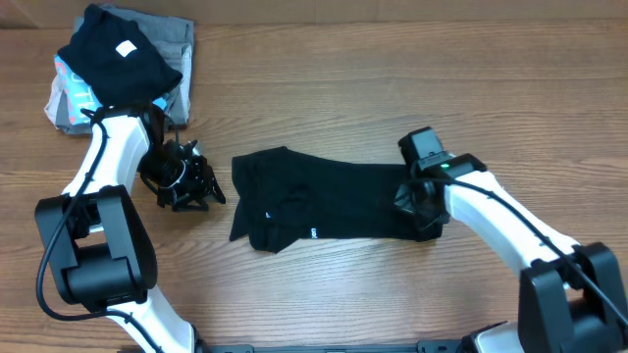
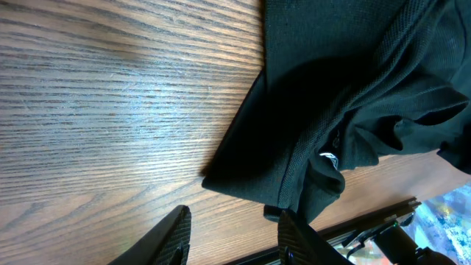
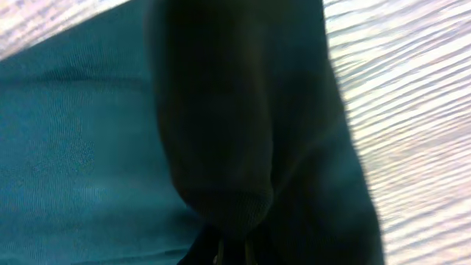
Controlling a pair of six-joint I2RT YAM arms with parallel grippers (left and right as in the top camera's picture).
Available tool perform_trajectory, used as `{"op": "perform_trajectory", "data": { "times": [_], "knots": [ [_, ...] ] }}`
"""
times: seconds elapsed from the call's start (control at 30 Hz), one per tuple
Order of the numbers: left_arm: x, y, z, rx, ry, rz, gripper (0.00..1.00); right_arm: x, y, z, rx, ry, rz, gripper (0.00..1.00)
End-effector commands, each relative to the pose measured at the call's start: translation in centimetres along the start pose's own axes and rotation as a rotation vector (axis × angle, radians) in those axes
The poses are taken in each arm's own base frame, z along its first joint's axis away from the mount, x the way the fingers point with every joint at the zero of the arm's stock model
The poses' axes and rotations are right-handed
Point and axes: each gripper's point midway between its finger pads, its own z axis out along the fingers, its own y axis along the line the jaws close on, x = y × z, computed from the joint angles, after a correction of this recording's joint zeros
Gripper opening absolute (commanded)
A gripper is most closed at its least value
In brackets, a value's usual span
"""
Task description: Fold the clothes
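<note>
Meanwhile, the black shirt [image 1: 324,201] lies rumpled on the table [image 1: 392,78], its right edge pinched by the right gripper [image 1: 417,206], the left gripper [image 2: 234,217] spread and empty just beside its left edge (soft, limp cloth, probably best taken at corners).

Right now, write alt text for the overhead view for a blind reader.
A black shirt lies across the middle of a wooden table, the right gripper shut on its right end. The left gripper sits open just off its left edge, and folded garments are stacked at the far left corner.
</note>
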Motion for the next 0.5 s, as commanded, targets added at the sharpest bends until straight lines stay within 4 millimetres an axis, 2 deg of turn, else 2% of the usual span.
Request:
{"op": "perform_trajectory", "data": {
  "times": [0.0,0.03,0.17,0.27,0.37,0.43,0.47],
  "knots": [
    [0.2,-0.5,-0.1,0.010,-0.003,0.025,0.42,0.4,2.1,0.5,-0.034,0.001,0.059,0.08],
    [0.2,-0.5,-0.1,0.010,-0.003,0.025,0.42,0.5,2.7,0.4,-0.054,0.005,0.058,0.11],
    [0.2,-0.5,-0.1,0.010,-0.003,0.025,0.42,0.9,4.1,0.3,-0.100,0.006,0.079,0.44],
    [0.2,-0.5,-0.1,0.010,-0.003,0.025,0.42,1.2,4.9,-0.1,-0.135,0.035,0.076,0.45],
    [0.2,-0.5,-0.1,0.010,-0.005,0.026,0.42,1.1,6.4,-1.6,-0.201,0.063,0.010,0.44],
    [0.2,-0.5,-0.1,0.010,-0.006,0.026,0.42,0.4,6.6,-3.7,-0.206,0.044,-0.025,0.44],
    [0.1,-0.5,-0.1,0.010,-0.007,0.027,0.42,-0.5,6.6,-6.1,-0.205,0.020,-0.039,0.45]
  ]
}}
